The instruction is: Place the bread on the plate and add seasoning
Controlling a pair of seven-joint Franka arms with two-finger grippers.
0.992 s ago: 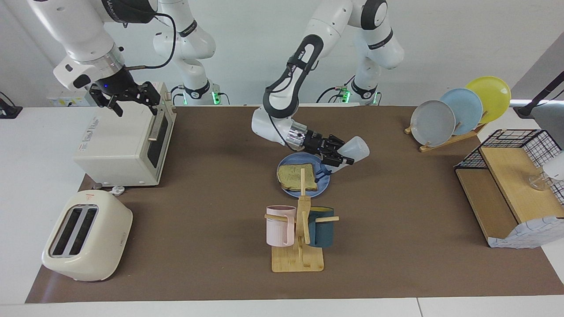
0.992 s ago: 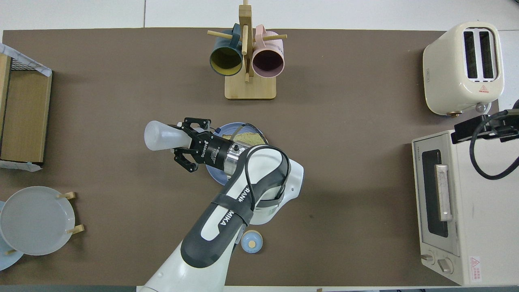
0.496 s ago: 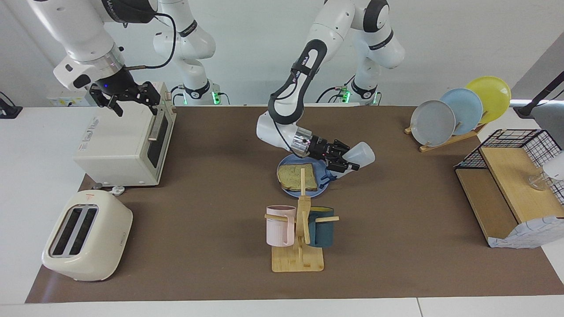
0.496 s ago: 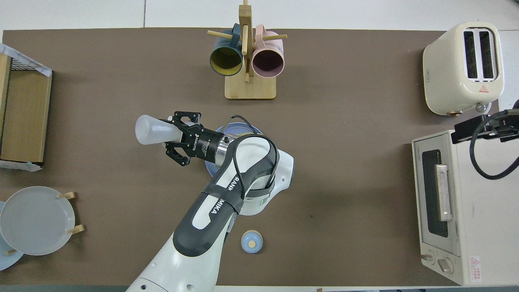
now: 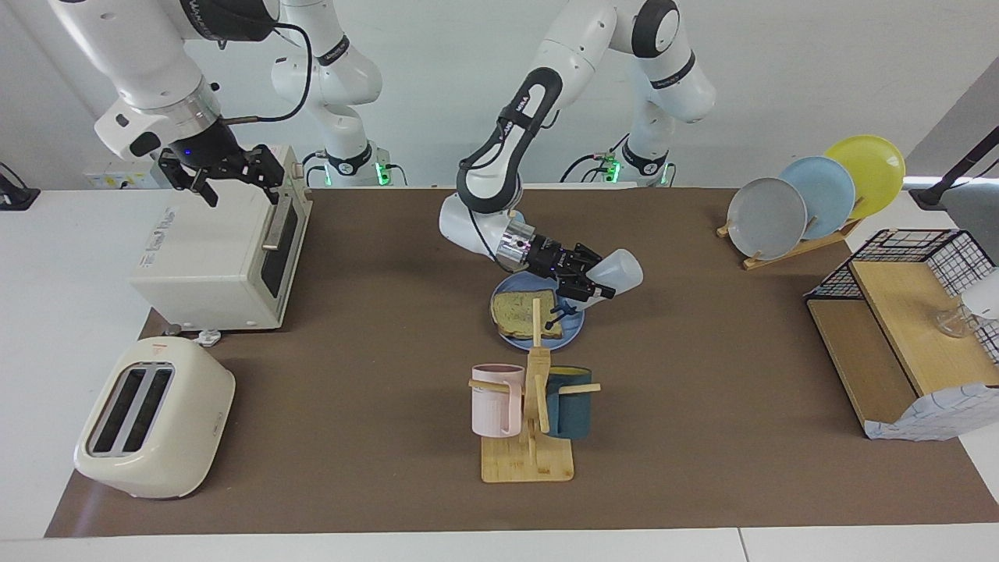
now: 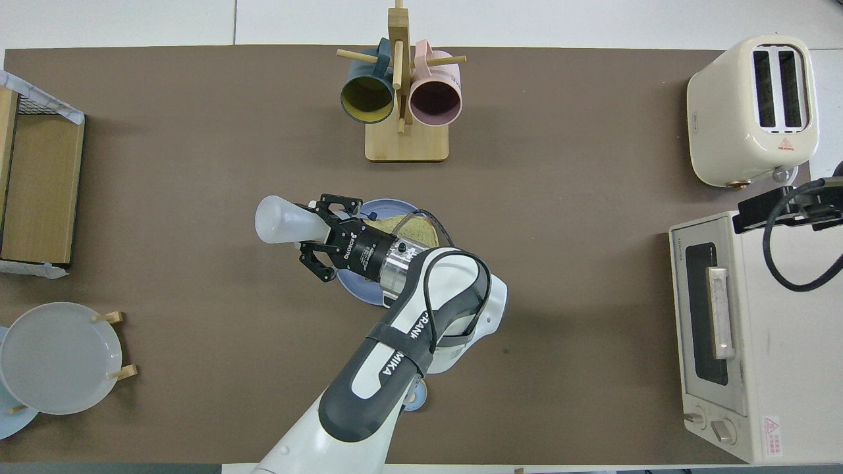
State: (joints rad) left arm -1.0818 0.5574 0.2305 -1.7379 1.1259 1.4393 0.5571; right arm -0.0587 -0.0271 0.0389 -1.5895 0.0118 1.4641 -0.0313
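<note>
The bread (image 5: pixel 524 312) (image 6: pixel 411 229) lies flat on the blue plate (image 5: pixel 576 331) (image 6: pixel 359 294) in the middle of the table. My left gripper (image 5: pixel 587 285) (image 6: pixel 323 232) hangs over the plate's edge toward the left arm's end. It is shut on the seasoning (image 5: pixel 618 270) (image 6: pixel 283 220), a whitish bottle tipped over with its base up and outward and its neck toward the plate. My right gripper (image 5: pixel 238 186) waits open over the toaster oven (image 5: pixel 218 250), holding nothing.
A wooden mug rack (image 5: pixel 529 457) with a pink and a teal mug stands farther from the robots than the plate. A cream toaster (image 5: pixel 152 417) sits beside the oven. A plate rack (image 5: pixel 812 195) and a wire-and-wood shelf (image 5: pixel 905 328) stand at the left arm's end. A small bell (image 6: pixel 415 397) peeks from under the left arm.
My left gripper swung the tipped bottle out toward the left arm's end of the table, then back over the plate's edge. The right arm has not moved.
</note>
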